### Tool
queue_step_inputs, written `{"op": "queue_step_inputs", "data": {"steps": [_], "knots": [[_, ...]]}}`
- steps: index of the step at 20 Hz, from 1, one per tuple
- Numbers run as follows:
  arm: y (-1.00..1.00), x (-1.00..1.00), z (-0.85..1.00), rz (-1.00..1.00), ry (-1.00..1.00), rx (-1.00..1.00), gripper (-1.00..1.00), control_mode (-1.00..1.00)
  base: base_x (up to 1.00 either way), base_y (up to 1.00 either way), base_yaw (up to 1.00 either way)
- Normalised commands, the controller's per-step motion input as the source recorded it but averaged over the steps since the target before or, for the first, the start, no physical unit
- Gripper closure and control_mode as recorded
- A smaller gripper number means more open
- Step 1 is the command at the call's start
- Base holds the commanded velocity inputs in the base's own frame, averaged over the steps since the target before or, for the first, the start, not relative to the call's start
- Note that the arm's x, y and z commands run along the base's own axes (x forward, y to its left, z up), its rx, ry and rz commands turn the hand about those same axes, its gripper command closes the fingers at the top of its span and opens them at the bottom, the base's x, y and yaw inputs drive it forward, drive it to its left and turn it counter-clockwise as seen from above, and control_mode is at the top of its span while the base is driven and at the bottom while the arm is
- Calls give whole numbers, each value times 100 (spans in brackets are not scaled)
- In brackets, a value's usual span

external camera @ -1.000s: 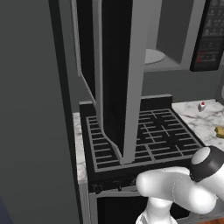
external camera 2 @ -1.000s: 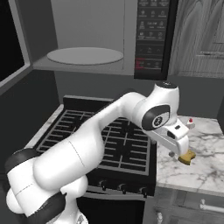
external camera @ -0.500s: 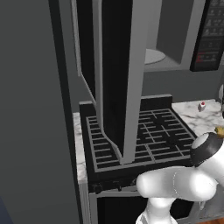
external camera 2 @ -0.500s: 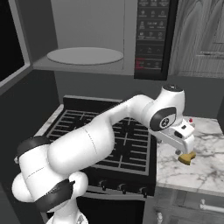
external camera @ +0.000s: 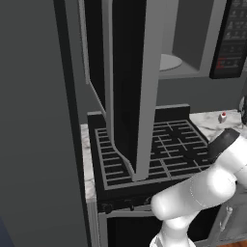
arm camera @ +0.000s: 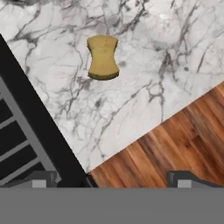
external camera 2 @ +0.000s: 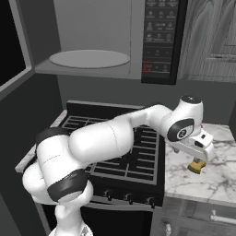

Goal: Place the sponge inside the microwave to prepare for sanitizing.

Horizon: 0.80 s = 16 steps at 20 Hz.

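Right base view: arm has swung further right over the last second, wrist now past the stove (external camera 2: 115, 138) edge and out over the marble desk (external camera 2: 216, 177). Claw (external camera 2: 199, 162) hangs just above the sponge (external camera 2: 197, 166), which lies flat on the desk near the stove side, same spot as a second ago, so it hasn't been picked up yet.

Hand view: sponge (arm camera: 103, 57) sits on the marble in the upper middle, well ahead of the two fingertips (arm camera: 40, 179) at the bottom edge. Tips stand wide apart with nothing between them, so claw is released and empty. Stove edge runs down the left, wood floor (arm camera: 175, 135) shows lower right (camera is tilted, hand not yet centred over the sponge).

Left base view: forearm has moved up in the picture compared with the earlier frames; small red-capped bottle (external camera: 222, 116) stands on the desk behind.

Microwave (external camera 2: 92, 41) is open above the stove, door swung out, turntable (external camera 2: 90, 58) bare.

Meaning: this is the approach phase, reach nearly lined up, no contact. Likely needs a bit more advance plus descent before closing; the lift to the cavity is all still to do.
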Motion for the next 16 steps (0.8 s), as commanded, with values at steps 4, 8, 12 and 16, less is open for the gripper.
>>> {"op": "queue_step_inputs", "data": {"steps": [4, 8, 12, 16], "knots": [[-34, 24, -20, 1, 1, 7, -100, -100, 0, 0, 0], [-16, 25, -25, 0, 0, 9, -100, -100, 0, 0, 0], [-3, 24, -16, 0, 0, 4, -100, -100, 0, 0, 0], [-6, 24, -5, 0, 0, 0, -100, -100, 0, 0, 0]]}}
